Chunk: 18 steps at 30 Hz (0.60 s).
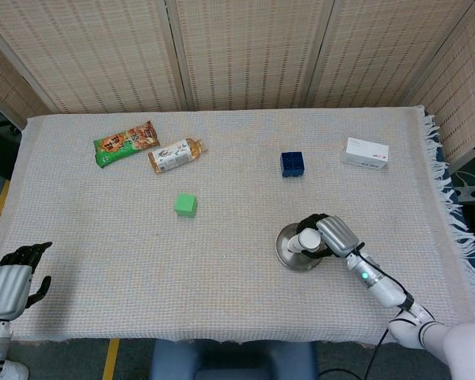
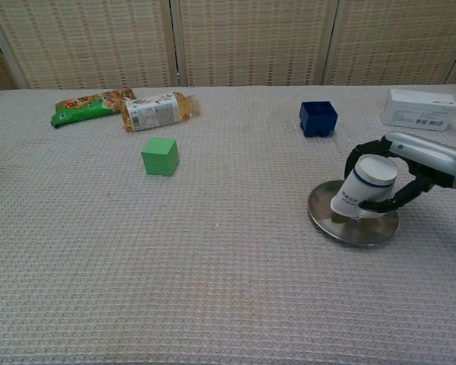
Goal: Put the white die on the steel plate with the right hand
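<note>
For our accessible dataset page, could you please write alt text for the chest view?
The right hand grips a tilted white cup-shaped container over a steel plate on a woven cloth. Farther back lie a green cube, a bottle, a snack packet, a blue box and a white box.

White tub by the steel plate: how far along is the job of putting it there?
It is being lifted off, not put there. The white tub has its lower end on the steel plate, leaning. The right hand grips it around the sides. What is left: lift it clear of the plate.
</note>
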### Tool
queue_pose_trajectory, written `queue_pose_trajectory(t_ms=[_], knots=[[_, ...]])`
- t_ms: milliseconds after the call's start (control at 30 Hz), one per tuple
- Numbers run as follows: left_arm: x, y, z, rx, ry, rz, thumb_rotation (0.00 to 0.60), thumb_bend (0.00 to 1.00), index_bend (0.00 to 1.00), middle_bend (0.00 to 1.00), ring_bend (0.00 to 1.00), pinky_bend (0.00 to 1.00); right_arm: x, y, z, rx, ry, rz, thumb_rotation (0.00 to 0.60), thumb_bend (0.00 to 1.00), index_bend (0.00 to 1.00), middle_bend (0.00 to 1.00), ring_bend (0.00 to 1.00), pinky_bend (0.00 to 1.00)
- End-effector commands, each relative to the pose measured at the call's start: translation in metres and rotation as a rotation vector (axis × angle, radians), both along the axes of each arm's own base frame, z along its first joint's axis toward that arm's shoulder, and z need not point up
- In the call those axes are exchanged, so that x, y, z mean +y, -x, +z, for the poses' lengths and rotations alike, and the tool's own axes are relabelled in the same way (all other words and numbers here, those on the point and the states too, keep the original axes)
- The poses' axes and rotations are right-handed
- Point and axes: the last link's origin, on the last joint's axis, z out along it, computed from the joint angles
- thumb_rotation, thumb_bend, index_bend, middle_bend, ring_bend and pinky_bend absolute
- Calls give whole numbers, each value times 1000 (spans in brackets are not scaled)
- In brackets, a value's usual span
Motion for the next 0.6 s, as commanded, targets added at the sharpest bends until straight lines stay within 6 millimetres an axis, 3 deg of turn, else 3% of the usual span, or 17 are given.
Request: queue_pose_trajectory(t_ms=[33, 233, 367, 600], knots=[[0, 0, 0, 1, 0, 0, 600, 396, 179, 222, 199, 310, 2, -4, 11, -4, 45, 26, 600, 136, 518, 479, 319, 358], [0, 0, 0, 0, -1, -2, 600, 396, 178, 222, 199, 309, 2, -7, 39, 20, 162, 58, 600, 136, 511, 479, 319, 360], [0, 0, 1, -2, -2, 0, 600, 397, 179, 222, 199, 310, 3, 5, 56, 111, 280, 35, 600, 136, 505, 479, 319, 360], [-1, -1, 1, -2, -4, -3, 600, 396, 178, 226, 199, 310, 5, 36, 66, 149, 290, -66, 600, 136, 504, 479, 319, 360]])
